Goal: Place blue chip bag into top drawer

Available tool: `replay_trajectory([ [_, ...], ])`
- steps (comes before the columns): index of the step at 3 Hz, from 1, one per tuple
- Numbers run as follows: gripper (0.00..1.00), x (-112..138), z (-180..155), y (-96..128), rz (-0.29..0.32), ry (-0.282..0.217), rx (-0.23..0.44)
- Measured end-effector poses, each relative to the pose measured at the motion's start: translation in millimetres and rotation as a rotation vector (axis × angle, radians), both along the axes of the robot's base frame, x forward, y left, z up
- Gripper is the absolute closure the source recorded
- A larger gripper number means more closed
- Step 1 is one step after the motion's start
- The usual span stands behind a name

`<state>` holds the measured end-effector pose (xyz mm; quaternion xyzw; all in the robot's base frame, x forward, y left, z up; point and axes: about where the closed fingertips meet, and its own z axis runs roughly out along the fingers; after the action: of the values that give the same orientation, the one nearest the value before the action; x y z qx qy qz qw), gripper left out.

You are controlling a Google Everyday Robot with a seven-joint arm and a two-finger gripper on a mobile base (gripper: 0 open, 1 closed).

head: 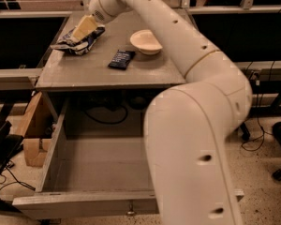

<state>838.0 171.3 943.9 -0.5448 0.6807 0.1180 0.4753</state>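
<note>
Touching the blue chip bag [71,46] from above at the table's [145,71] far-left corner, your tool's grip state cannot be told; top drawer [84,203] open.

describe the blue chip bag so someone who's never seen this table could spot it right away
Start at the grey table above the open drawer and look to its far left corner. The blue chip bag lies there, right under the gripper. It is puffy and crinkled with white patches, unlike the small flat dark packet and the pale bowl to its right.
</note>
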Motion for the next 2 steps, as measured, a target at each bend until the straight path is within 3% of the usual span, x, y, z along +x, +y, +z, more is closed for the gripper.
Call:
replay_trajectory([
  [1, 0.00, 11.6, -25.1, 37.7, 0.018, 0.034, -0.015],
  [2, 0.04, 24.5, -67.7, 66.9, 0.018, 0.107, -0.042],
])
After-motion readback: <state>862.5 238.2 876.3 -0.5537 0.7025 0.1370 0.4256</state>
